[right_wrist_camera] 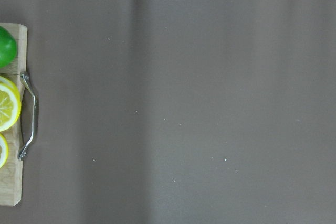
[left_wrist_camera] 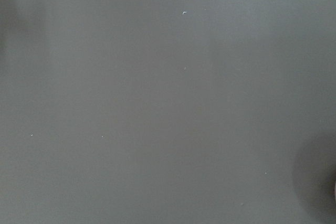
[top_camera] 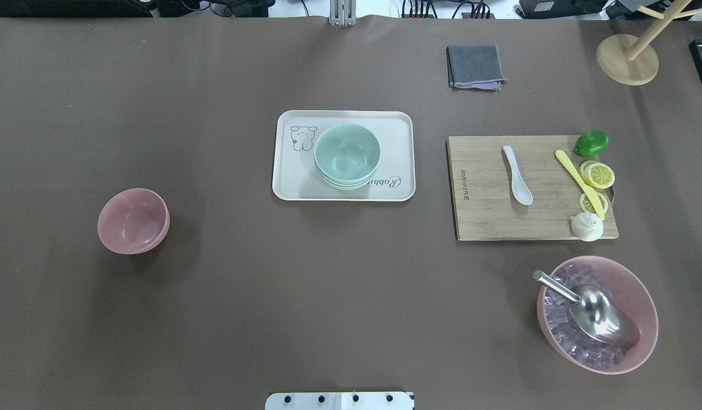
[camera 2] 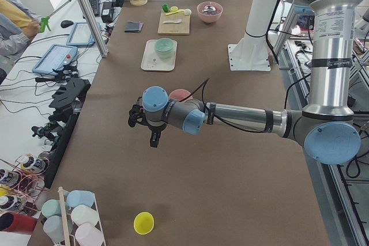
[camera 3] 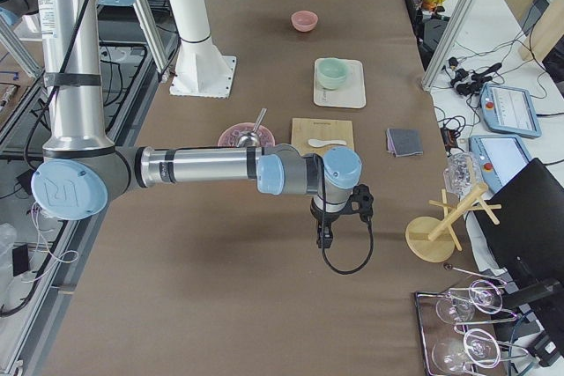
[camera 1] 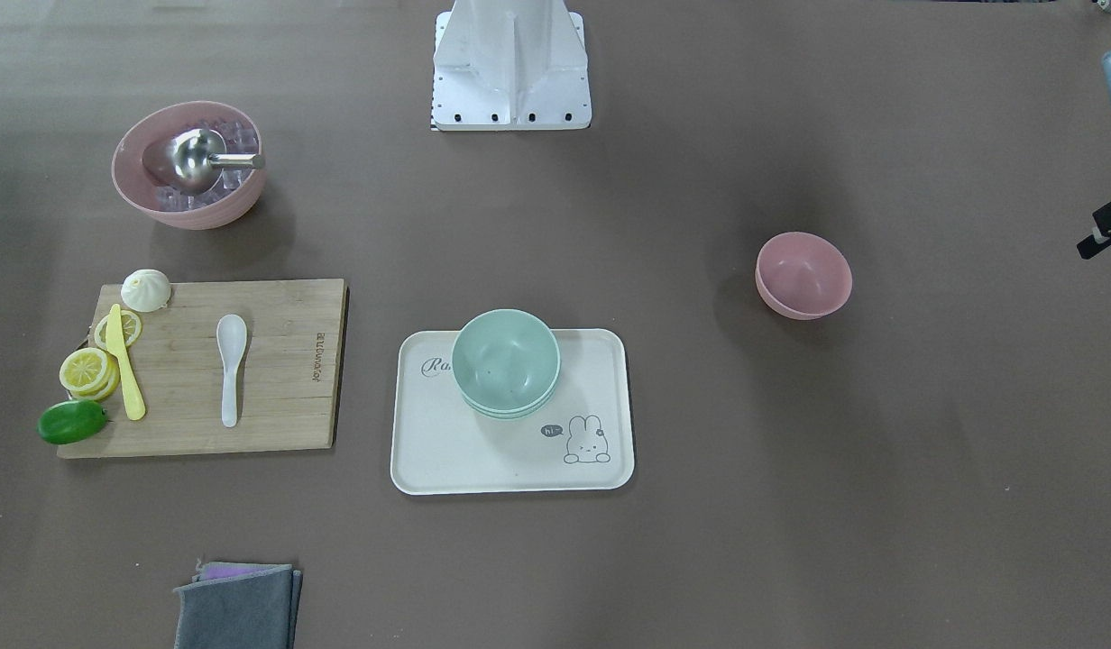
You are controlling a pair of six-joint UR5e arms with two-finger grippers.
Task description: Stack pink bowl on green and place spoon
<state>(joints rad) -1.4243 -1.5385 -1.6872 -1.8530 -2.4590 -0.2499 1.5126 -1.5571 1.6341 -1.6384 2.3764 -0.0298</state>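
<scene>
Right hand [camera 3: 324, 237] apart; spoon [top_camera: 514, 171], scoop robotward

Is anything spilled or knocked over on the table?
Nothing stands out. The small pink bowl sits upright on the table, the green bowls are nested neatly on the tray, the spoon lies flat on the cutting board, and the ice cubes are all inside the big pink bowl.

pink bowl [camera 1: 803, 275] upright, green bowls [camera 1: 506, 362] stacked, spoon [camera 1: 231, 365] flat
</scene>
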